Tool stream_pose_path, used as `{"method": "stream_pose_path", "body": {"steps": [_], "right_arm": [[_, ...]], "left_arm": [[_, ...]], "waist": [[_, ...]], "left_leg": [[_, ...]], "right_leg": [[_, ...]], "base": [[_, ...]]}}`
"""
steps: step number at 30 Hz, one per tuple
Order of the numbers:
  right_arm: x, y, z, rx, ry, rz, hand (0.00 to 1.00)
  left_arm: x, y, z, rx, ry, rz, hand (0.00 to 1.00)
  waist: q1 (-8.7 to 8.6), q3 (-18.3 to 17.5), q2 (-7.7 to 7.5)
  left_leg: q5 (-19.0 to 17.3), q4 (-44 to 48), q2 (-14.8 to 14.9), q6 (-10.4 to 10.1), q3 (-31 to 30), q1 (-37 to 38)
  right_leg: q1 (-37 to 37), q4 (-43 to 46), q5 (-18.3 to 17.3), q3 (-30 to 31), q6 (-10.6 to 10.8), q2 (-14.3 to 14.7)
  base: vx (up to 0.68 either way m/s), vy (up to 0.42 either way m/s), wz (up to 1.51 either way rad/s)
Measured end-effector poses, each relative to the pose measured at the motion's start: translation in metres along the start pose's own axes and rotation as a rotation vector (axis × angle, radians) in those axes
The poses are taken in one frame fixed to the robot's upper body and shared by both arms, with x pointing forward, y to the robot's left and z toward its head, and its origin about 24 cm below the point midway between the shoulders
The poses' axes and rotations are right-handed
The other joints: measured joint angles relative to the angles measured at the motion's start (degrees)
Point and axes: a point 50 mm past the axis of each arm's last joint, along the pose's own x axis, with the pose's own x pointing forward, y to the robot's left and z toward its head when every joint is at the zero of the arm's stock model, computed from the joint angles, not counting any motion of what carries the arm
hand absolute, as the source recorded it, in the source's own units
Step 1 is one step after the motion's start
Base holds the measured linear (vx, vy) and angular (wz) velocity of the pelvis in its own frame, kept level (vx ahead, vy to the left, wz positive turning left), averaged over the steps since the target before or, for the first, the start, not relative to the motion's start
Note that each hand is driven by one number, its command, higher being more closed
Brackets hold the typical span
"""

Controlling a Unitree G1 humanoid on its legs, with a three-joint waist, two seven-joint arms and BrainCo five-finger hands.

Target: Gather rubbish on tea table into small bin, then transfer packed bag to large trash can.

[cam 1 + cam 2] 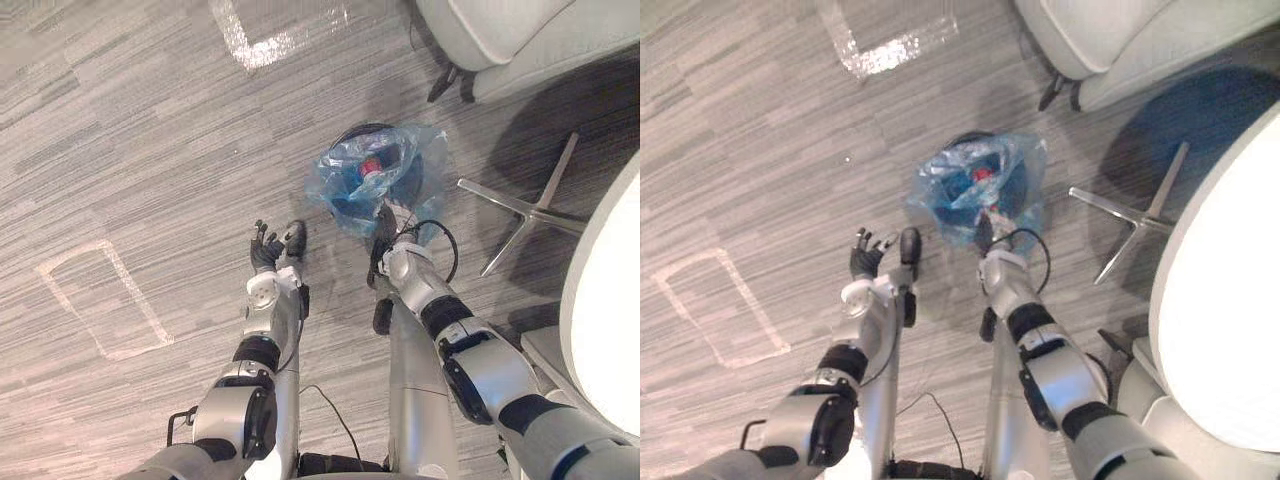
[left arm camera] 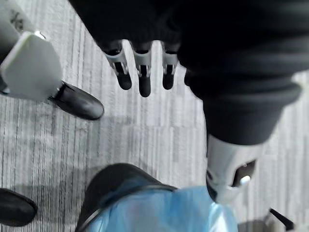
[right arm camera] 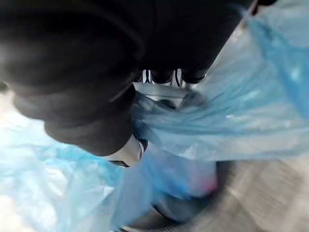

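Grey striped carpet floor (image 1: 150, 150) carries taped outlines, a pale armchair (image 1: 520, 40) on the far side and a white round table (image 1: 610, 300) on a metal star base (image 1: 525, 210) to the right. Between them stands the small black bin (image 2: 111, 179), lined with a blue bag (image 1: 370, 180) that holds something red (image 1: 372, 166). The right hand (image 1: 385, 235) pinches the bag's near edge between its fingers (image 3: 164, 77) and thumb. The left hand (image 1: 268, 248) hovers beside the bin, fingers straight and empty.
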Motion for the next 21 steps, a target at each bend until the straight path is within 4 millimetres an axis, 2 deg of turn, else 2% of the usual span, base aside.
{"method": "stream_pose_path", "body": {"steps": [2,7,10,13,14,16,21], "right_arm": [[-0.007,-0.001,0.012,0.034,-0.066,-0.028,1.00],[-0.031,-0.001,0.023,0.135,-0.140,-0.068,1.00],[-0.049,0.007,0.034,0.180,-0.198,-0.048,1.00],[-0.067,0.019,0.045,0.234,-0.235,0.002,1.00],[-0.072,0.026,0.045,0.239,-0.233,0.042,1.00],[-0.085,0.040,0.039,0.243,-0.210,0.113,1.00],[-0.101,0.050,0.039,0.286,-0.228,0.176,1.00]], "left_arm": [[-0.003,0.007,-0.007,0.015,0.022,0.013,0.00],[-0.011,0.019,-0.021,0.046,0.067,0.030,0.00],[-0.018,0.027,-0.034,0.090,0.108,0.035,0.00],[-0.027,0.035,-0.048,0.162,0.158,0.018,0.00],[-0.030,0.040,-0.053,0.210,0.176,0.007,0.00],[-0.041,0.051,-0.070,0.270,0.238,0.005,0.00],[-0.069,0.092,-0.103,0.384,0.391,0.051,0.00]], "waist": [[0.00,-0.06,-0.02],[-0.31,-0.22,-0.19],[-0.72,-1.06,-0.98],[-1.01,-3.32,-1.87],[-1.14,-4.00,-2.33],[-1.45,-7.54,-3.05],[-2.51,-12.87,-4.67]], "left_leg": [[-0.54,-0.16,0.48,-0.03,0.52,2.98],[-0.92,-2.32,0.66,-0.32,1.16,10.80],[-0.81,-4.43,0.68,-0.49,1.87,16.31],[-0.68,-7.04,0.63,-0.64,2.18,20.95],[-0.39,-8.78,0.51,-0.81,2.32,23.64],[0.52,-12.11,0.22,-0.92,2.34,26.44],[2.61,-20.24,-0.37,-0.87,3.21,35.05]], "right_leg": [[3.21,-1.16,0.03,0.07,0.03,0.27],[10.92,-3.77,0.05,0.13,0.02,0.35],[16.16,-6.02,0.08,0.38,0.04,0.33],[20.80,-8.66,0.24,0.47,0.08,0.35],[23.30,-10.31,0.52,0.65,0.26,0.34],[26.30,-13.81,1.48,0.67,0.38,0.33],[35.00,-23.34,4.71,1.50,0.60,0.25]], "base": [[0.05,-0.007,-0.15],[0.07,-0.017,-0.04],[0.06,-0.025,-0.04],[0.08,-0.036,-0.02],[0.08,-0.037,0.02],[0.10,-0.033,0.03],[0.10,0.000,-0.07]]}}
